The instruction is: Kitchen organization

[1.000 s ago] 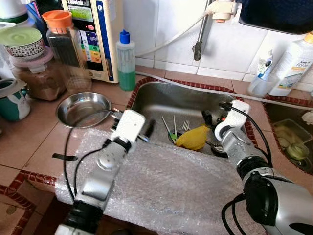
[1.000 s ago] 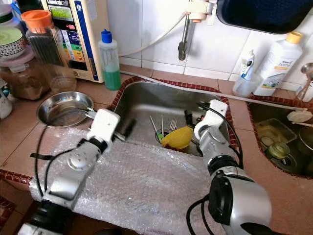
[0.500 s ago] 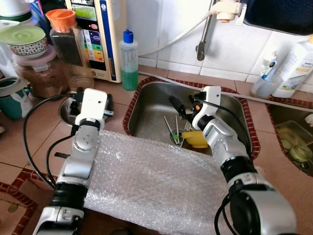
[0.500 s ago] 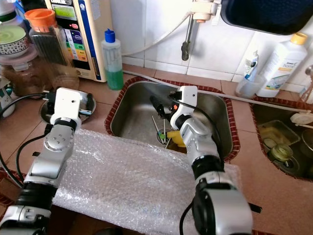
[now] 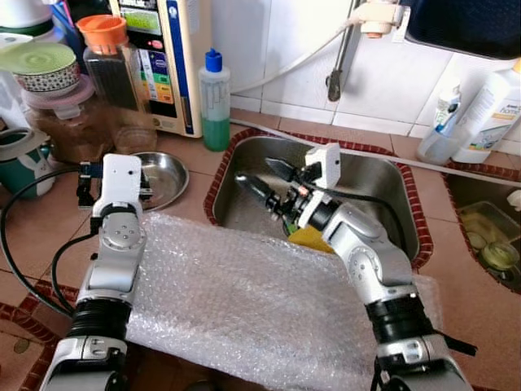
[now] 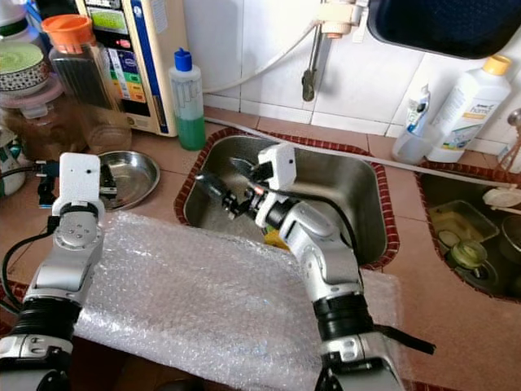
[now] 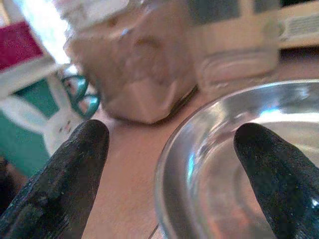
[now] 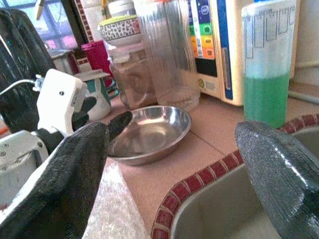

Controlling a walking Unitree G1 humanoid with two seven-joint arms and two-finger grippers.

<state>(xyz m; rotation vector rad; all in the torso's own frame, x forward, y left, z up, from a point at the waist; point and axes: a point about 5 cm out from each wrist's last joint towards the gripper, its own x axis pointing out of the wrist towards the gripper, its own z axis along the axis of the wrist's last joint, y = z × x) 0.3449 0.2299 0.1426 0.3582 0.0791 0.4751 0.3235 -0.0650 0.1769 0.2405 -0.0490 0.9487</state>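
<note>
A shallow steel bowl (image 5: 161,174) sits on the tiled counter left of the sink (image 5: 370,174). My left gripper (image 5: 114,186) hovers low at the bowl's left rim, open; in the left wrist view the rim (image 7: 169,164) lies between its fingers (image 7: 67,172). My right gripper (image 5: 265,178) hangs open over the left part of the sink and points toward the bowl (image 8: 152,130), holding nothing. A yellow item (image 5: 313,238) and some cutlery lie in the sink behind the right arm. A sheet of bubble wrap (image 5: 244,301) covers the counter in front.
A green soap bottle (image 5: 214,102), a water purifier (image 5: 159,57), jars (image 5: 69,130) and a teal mug (image 5: 18,163) crowd the back left. A tap hose (image 5: 338,49) hangs over the sink. A white bottle (image 5: 488,110) and a second basin (image 5: 480,236) are at the right.
My left gripper moved from the sink's edge leftward to the bowl's left rim. My right gripper swung from the sink's right side to its left side, now pointing at the bowl.
</note>
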